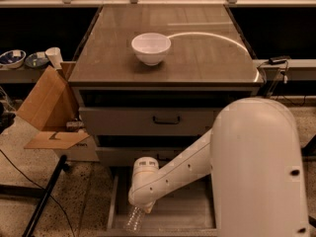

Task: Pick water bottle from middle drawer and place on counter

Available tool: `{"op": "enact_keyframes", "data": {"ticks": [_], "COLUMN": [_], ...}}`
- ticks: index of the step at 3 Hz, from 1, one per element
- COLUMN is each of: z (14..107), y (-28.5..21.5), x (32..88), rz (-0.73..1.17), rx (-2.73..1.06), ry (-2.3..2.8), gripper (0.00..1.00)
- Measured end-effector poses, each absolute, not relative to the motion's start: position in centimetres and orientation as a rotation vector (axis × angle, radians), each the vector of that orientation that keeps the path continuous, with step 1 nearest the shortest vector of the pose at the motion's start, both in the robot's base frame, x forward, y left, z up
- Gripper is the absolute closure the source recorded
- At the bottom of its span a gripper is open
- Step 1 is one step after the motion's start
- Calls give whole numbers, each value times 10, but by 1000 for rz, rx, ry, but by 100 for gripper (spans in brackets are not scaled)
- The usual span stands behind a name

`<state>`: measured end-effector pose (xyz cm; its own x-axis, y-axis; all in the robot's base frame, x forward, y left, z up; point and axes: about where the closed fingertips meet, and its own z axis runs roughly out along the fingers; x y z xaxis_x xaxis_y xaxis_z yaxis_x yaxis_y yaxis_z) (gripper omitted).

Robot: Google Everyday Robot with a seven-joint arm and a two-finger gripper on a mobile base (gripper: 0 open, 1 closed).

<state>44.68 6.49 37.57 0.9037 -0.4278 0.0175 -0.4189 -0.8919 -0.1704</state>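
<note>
Arm bent low into the pulled-out middle drawer (183, 207), which is open so the reach comes from above. Pincer (140, 210) at the drawer's front-left, right at the water bottle (132, 220). Grip state: cannot tell, the wrist hides it. Desk (197, 58) above carries a white bowl (151, 47).

One high camera above the arm (256, 167) faces the counter (197, 58); tool (140, 210) in middle drawer (187, 209).
</note>
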Motion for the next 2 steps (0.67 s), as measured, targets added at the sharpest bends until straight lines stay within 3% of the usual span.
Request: {"op": "enact_keyframes", "data": {"ticks": [2], "z": [406], "y": [55], "x": [427], "rz": [-112], "rx": [-2908], "ry": [704], "gripper": [100]}}
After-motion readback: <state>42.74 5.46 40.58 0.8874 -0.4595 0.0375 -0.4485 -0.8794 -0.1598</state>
